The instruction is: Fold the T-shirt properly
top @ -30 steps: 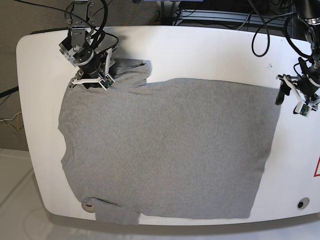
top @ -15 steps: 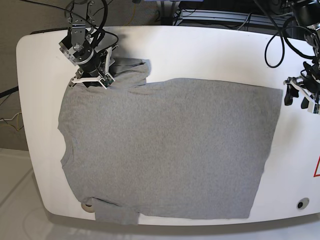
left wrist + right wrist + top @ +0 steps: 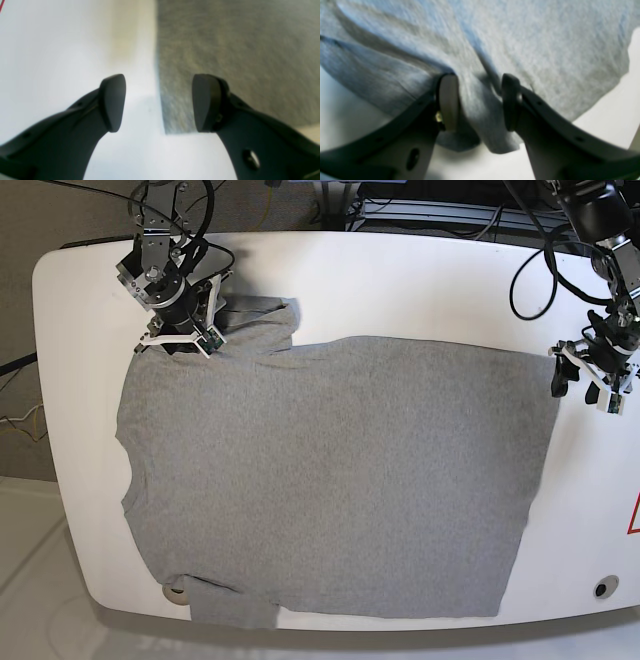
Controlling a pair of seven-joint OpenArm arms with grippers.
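Base view: T-shirt [image 3: 330,480] lies spread plain-side up over most of the table [image 3: 420,285], one sleeve bunched at 11 o'clock, unchanged from the earlier frames, so no fold started. Left gripper [image 3: 584,377] swung out then came back to the hem corner at 3 o'clock, jaws spread, straddling the cloth edge, nothing pinched. Right gripper [image 3: 182,338] stays at the sleeve, jaws apart around a fabric ridge, not clamped.

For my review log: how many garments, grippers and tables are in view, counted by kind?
T-shirt: 1
Grippers: 2, the right gripper and the left gripper
Table: 1
Total: 4
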